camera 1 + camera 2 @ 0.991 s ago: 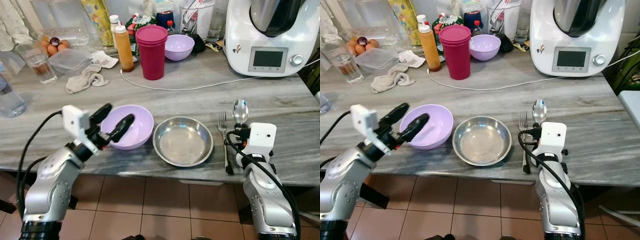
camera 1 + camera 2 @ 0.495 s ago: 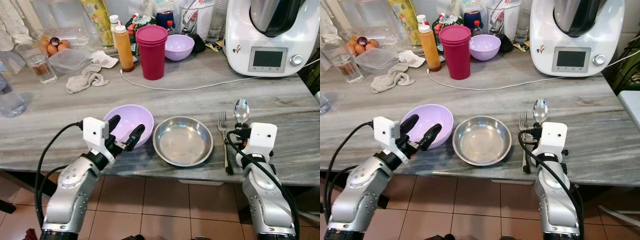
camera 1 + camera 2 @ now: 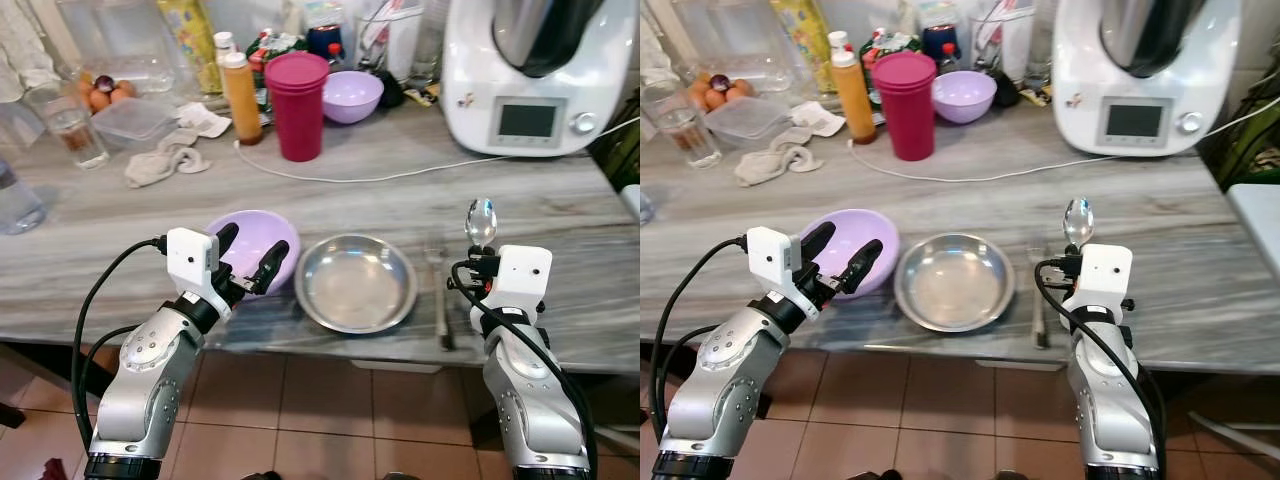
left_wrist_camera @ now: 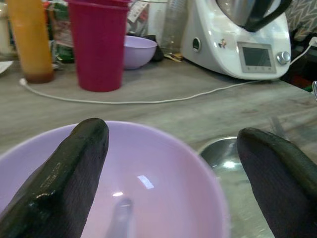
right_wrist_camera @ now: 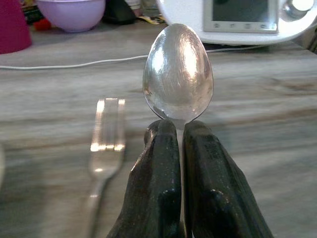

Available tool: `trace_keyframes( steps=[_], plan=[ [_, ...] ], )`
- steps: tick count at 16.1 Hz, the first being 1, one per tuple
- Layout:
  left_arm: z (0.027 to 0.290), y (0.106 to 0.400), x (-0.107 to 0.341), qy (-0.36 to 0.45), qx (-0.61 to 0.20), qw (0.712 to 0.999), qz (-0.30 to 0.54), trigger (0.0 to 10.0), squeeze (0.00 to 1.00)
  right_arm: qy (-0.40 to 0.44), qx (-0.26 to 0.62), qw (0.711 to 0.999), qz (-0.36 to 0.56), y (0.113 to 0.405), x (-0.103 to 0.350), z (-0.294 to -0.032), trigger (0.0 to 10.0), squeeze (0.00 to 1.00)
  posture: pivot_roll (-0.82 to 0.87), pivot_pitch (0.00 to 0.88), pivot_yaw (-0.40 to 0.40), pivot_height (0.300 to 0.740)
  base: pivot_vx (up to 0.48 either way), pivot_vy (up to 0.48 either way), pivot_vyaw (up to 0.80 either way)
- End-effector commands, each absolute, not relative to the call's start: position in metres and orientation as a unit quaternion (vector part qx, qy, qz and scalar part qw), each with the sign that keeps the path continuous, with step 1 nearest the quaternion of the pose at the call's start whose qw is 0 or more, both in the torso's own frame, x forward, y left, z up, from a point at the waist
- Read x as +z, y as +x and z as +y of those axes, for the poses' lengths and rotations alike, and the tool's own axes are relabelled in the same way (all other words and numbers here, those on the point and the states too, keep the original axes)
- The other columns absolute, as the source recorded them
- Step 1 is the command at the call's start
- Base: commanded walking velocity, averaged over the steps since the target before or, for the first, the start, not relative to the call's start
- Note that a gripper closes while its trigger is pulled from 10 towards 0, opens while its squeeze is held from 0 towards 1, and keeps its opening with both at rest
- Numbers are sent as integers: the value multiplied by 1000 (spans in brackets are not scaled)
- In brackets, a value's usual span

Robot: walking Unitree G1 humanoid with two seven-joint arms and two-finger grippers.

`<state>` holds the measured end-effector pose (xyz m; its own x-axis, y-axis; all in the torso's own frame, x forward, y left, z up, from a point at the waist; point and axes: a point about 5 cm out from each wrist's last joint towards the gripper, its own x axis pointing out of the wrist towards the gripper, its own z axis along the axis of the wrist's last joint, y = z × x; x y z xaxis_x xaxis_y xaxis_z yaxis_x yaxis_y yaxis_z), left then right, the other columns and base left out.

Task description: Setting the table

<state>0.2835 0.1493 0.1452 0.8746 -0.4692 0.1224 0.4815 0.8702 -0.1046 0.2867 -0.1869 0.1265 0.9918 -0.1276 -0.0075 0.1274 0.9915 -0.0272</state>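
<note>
I take the steel plate (image 3: 356,283) as my landmark, near the front edge of the marble counter (image 3: 560,195). My right gripper (image 5: 180,130) is to the plate's right, its two black fingers pinched together on the neck of the spoon (image 3: 481,221). I hold it there, I judge, because the place setting wants the spoon outside the fork (image 3: 438,300), which already lies just right of the plate.

The spoon's long axis runs away from me toward the back of the counter, roughly parallel to the fork. Its bowl points away from me, toward the white kitchen machine (image 3: 535,70), and the handle is hidden under the fingers. The spoon is held clear of the counter.

My left gripper (image 3: 250,260) is to the plate's left, fingers spread wide, poised at the near rim of the lilac bowl (image 4: 148,178) with nothing between them. The bowl sits just left of the plate, close against its rim. I read that as the bowl being set in its spot.
</note>
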Motion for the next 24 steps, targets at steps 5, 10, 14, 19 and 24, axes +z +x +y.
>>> trace_keyframes(
  steps=[5, 10, 14, 19, 24],
  plan=[
    [151, 284, 149, -58, -243, 967, -50, 10000, 0, -12, -67, 998, -6, 287, 130, -187, 10000, 0, -208, 110, 53, 740, 0, -383, 0],
    [155, 286, 156, -60, -228, 969, -69, 10000, 0, -13, -68, 998, -7, 287, 129, -187, 10000, 0, -205, 111, 54, 740, 0, -219, 0],
    [175, 293, 173, 3, -148, 981, -124, 10000, 0, -14, -66, 998, -9, 287, 129, -186, 10000, 0, -201, 110, 54, 740, 0, 0, 0],
    [174, 258, 141, -19, -263, 963, -63, 10000, 0, -7, -50, 999, -3, 288, 126, -178, 10000, 0, -184, 117, 56, 740, 0, 0, 0],
    [171, 253, 135, 0, -313, 949, -44, 10000, 0, 42, -5, 999, 23, 297, 122, -158, 10000, 0, -174, 117, 55, 740, 0, 0, 0]
  ],
)
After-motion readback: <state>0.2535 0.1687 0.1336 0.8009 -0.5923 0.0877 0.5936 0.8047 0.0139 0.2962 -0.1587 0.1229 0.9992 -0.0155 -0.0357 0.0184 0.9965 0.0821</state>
